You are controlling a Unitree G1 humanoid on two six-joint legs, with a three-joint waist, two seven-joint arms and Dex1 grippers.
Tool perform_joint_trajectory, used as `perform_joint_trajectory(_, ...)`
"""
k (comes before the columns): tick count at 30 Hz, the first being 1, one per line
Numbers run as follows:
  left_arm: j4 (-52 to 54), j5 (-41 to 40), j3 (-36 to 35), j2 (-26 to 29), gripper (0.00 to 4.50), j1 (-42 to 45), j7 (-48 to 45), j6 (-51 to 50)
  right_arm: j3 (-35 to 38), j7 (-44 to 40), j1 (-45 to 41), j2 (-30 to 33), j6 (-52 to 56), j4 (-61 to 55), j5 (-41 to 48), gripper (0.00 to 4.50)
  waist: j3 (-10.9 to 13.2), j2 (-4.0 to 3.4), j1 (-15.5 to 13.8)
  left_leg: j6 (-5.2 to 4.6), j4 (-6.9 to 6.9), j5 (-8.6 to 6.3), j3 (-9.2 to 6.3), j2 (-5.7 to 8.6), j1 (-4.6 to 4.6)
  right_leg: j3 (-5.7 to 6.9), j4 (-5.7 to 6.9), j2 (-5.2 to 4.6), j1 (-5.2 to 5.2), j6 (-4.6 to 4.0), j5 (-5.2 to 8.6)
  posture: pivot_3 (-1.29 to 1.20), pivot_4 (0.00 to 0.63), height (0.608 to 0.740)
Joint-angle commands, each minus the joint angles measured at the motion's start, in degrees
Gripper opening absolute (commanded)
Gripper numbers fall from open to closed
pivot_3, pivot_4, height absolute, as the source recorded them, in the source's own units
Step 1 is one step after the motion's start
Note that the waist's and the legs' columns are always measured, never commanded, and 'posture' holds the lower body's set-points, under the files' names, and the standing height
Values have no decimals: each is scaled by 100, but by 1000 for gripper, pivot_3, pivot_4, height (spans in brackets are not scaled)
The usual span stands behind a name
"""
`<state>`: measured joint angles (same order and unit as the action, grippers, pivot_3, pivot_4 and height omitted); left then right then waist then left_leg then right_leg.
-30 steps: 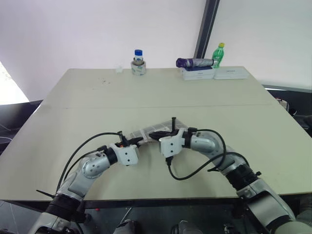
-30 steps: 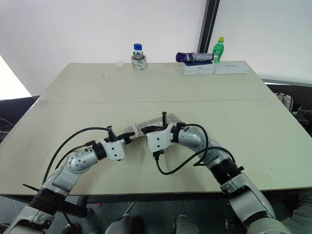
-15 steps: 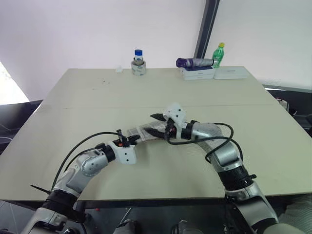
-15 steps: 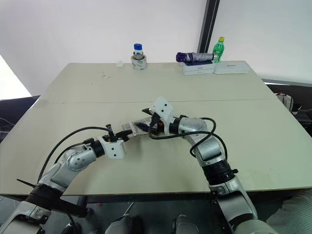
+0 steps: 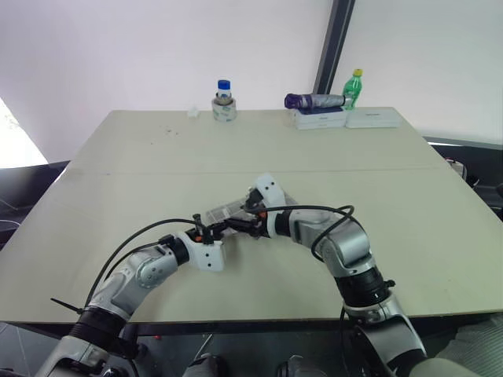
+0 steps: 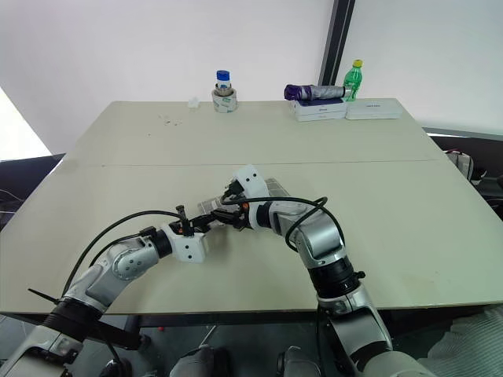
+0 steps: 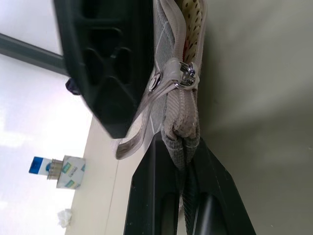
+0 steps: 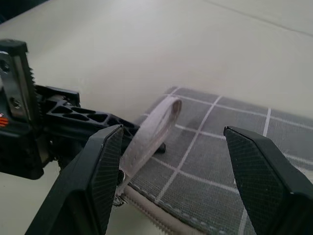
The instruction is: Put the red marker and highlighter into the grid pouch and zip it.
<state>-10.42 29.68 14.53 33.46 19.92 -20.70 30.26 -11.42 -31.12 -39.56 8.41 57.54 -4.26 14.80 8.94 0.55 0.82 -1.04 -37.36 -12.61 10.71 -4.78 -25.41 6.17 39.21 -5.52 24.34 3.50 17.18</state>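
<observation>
Near table edge, centre: both claws meet over the pouch.
Left gripper (image 7: 188, 161): clenched on the corner of the flat grey fabric grid pouch (image 8: 230, 161) with thin white lines, pinching the folded end seam between its two black fingers.
Right gripper (image 8: 171, 161): released, jaws spread wide, hovering just above the pouch with the pale strap pull (image 8: 151, 132) between them.
Pouch position: lying flat on the beige table (image 5: 157, 165), at two o'clock from the left claw.
Zipper mouth: parted at the held corner, a trace of red inside; contents otherwise hidden.
Handling: likely light, limp cloth that buckles if pushed; best anchored at the seam.
Hold point: the strap pull, thin and floppy, probably needs a firm pinch near its metal ring (image 7: 188, 73).
</observation>
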Motion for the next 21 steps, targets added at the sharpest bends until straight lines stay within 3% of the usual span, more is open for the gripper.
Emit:
perform_joint_trajectory(1, 90, 60, 38, 5, 0, -35, 63, -8, 39, 85, -8, -119, 149, -200, 169, 3390, 0, 0, 1, 0, 0, 0, 0, 0, 0, 0, 0, 0, 0, 0, 0, 0, 150, 740)
perform_joint_trajectory(5, 98, 86, 48, -2, 0, 9, 59, -1, -6, 132, 29, -129, 204, -165, 187, 3390, 0, 0, 1, -1, 1, 0, 0, 0, 0, 0, 0, 0, 0, 0, 0, 0, 150, 740)
perform_joint_trajectory(6, 99, 104, 56, 2, 0, 13, 62, 6, 11, 141, 38, -143, 218, -164, 224, 3155, 0, 0, 1, -1, 1, 0, 0, 0, 0, 0, 0, 0, 0, 0, 0, 0, 150, 740)
perform_joint_trajectory(8, 94, 122, 69, 2, 0, 25, 66, 29, 7, 149, 36, -138, 223, -162, 260, 2528, 0, 0, 1, -1, 1, -1, 0, 0, 0, 0, 0, 0, 0, 0, 0, 0, 150, 740)
perform_joint_trajectory(13, 88, 147, 69, -18, 0, 38, 82, 18, 63, 236, 54, -160, 172, -134, 315, 40, 0, 0, -3, -1, 1, -1, 0, 0, 0, 0, 0, 0, 0, 0, 0, 0, 150, 740)
perform_joint_trajectory(21, 110, 90, 30, -12, 0, -7, 103, -7, 321, 253, 74, -239, 172, -182, 597, 40, 0, 0, 0, -2, 2, -1, -1, 0, 0, 1, 0, -1, 0, 0, 0, 0, 150, 740)
